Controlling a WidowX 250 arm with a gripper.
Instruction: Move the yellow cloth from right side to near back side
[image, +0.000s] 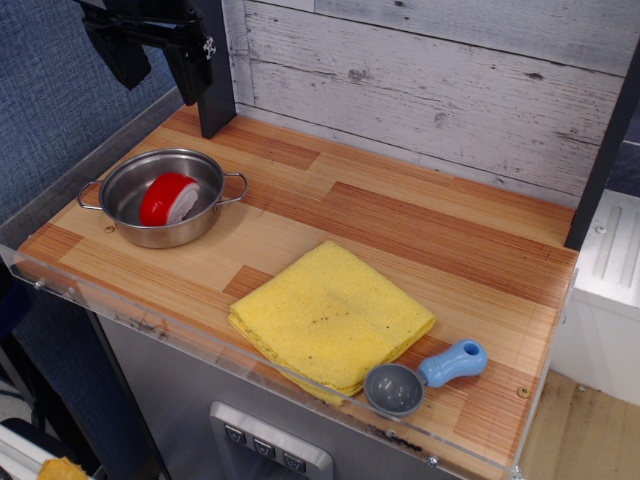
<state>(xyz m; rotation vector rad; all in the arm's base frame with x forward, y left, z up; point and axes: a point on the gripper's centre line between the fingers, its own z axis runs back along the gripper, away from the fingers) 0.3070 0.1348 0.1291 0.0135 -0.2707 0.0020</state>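
Observation:
The yellow cloth (328, 315) lies folded and flat on the wooden tabletop (400, 215), near the front edge and right of centre. It has a few small dark specks. My gripper (155, 55) is black and hangs high at the top left corner, far from the cloth and above the back left of the table. Its two fingers point down with a gap between them and nothing is held.
A steel pot (165, 197) with two handles stands at the left and holds a red and white object (168, 198). A grey and blue scoop (425, 377) lies at the front right, touching the cloth's corner. A wooden plank wall (450, 90) stands behind.

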